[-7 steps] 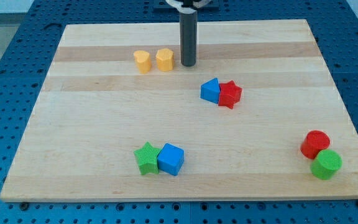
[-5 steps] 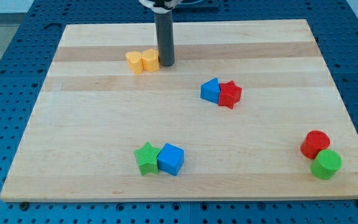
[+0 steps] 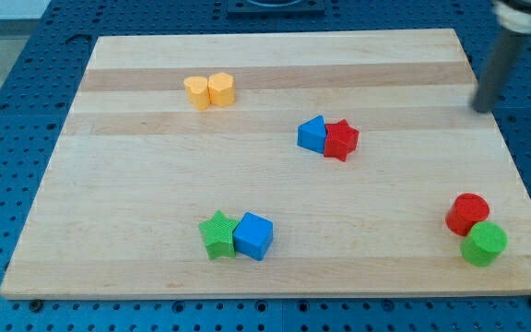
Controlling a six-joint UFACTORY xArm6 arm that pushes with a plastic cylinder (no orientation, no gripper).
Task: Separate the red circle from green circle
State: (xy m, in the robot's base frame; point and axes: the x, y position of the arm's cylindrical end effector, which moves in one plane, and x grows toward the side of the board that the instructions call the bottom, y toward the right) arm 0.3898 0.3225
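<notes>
The red circle (image 3: 467,214) sits near the board's lower right corner. The green circle (image 3: 484,243) touches it just below and to the right. My tip (image 3: 482,110) is at the view's right edge, blurred, at the board's right side, well above the red circle and apart from it.
Two yellow blocks (image 3: 209,90) touch each other at the upper left. A blue block (image 3: 312,135) touches a red block (image 3: 341,140) at the middle. A green star (image 3: 217,234) touches a blue cube (image 3: 253,236) at the bottom. The wooden board (image 3: 136,184) lies on a blue perforated table.
My tip pushed the two yellow blocks leftward, then swung from beside them far across to the board's right edge. The red and green circles have not moved.
</notes>
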